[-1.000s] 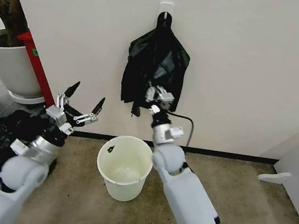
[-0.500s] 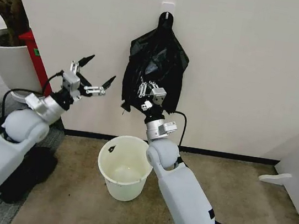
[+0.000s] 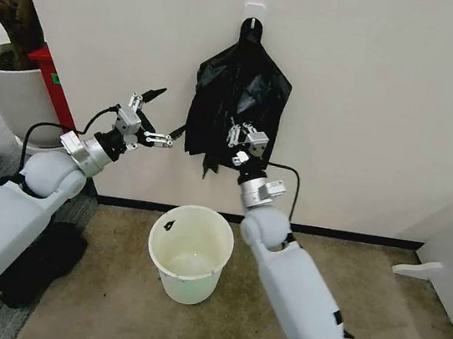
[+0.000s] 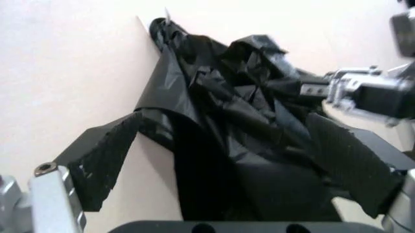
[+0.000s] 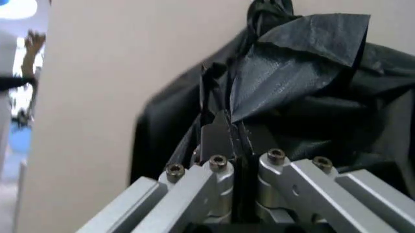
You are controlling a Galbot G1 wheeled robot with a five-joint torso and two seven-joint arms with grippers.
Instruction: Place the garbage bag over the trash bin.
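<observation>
Two grippers work at the garbage bag, which hangs from a wall hook above the trash bin on the floor. The right gripper is clenched on a fold of the bag's front (probably to draw one layer off the wall). The left gripper is spread wide just beside the bag's left edge. The bin's mouth lies unobstructed below
</observation>
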